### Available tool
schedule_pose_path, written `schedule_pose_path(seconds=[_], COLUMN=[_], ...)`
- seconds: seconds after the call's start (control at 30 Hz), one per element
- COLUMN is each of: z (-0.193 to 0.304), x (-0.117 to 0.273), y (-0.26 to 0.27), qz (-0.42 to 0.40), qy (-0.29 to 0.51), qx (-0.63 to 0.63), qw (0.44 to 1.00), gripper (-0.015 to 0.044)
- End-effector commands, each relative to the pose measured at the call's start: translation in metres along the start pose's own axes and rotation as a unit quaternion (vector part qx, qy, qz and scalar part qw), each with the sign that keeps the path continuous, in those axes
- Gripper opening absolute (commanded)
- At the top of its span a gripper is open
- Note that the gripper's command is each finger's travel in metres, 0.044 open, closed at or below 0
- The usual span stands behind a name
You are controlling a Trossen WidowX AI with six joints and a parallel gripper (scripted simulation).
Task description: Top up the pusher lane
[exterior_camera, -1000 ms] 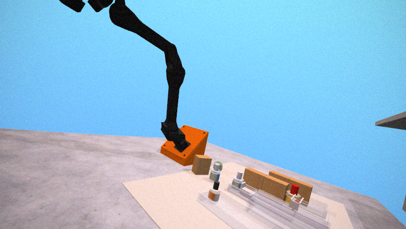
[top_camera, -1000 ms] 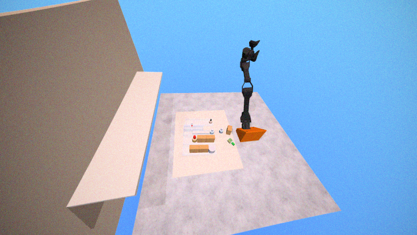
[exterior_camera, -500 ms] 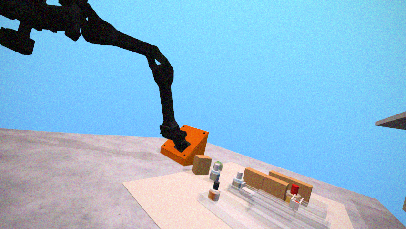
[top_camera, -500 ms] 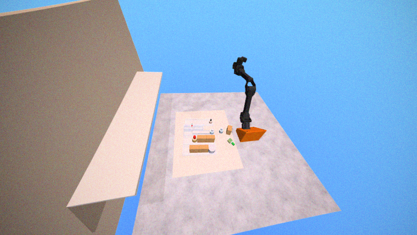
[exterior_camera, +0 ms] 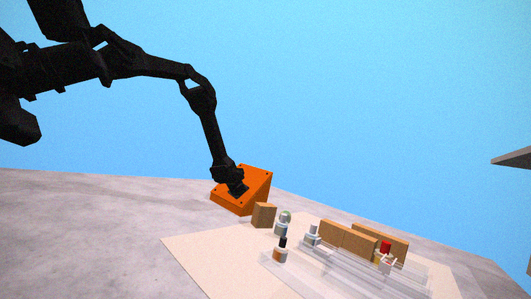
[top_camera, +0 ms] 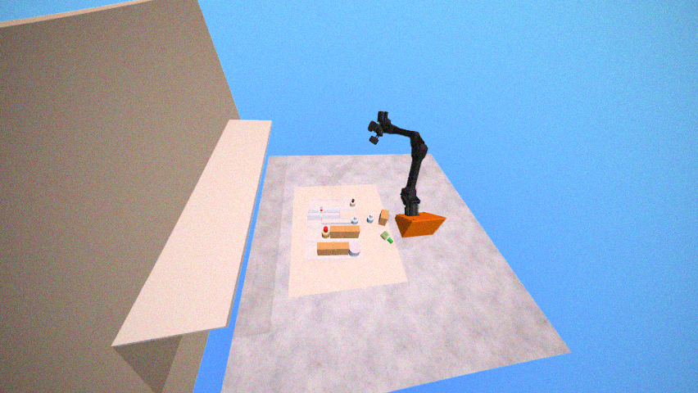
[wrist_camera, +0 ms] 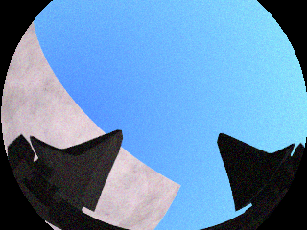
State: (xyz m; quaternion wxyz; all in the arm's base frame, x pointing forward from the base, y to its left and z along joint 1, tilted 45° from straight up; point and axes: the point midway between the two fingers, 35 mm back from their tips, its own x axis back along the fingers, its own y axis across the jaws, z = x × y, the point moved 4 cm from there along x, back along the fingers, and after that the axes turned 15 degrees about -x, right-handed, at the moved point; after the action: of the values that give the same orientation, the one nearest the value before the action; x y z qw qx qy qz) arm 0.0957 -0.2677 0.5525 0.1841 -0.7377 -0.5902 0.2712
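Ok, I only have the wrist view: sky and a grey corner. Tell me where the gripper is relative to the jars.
Observer: The gripper hangs high above the table, open and empty, well away from the cream mat where the jars are.
Operator: Give me a loose jar.
Observer: A grey-capped jar stands on the mat beside a brown box, outside the clear lanes.
Operator: Name anything close to it.
Observer: A green-lidded jar lies tipped just behind it.
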Motion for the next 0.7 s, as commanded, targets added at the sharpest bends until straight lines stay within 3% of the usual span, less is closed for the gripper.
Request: schedule_pose_path(seconds=[0.0,0.33,0.67], z=[0.000,0.004,0.044], x=[0.007,0.084,0.207], y=[0.067,0.199,0.297], qz=[-0.097,-0.304,-0.462], qy=[0.004,0.025,0.094], qx=[-0.012,-0.023,0.029], qw=[0.995,0.952,0.881], gripper=[0.0440,0.0440,0.0440])
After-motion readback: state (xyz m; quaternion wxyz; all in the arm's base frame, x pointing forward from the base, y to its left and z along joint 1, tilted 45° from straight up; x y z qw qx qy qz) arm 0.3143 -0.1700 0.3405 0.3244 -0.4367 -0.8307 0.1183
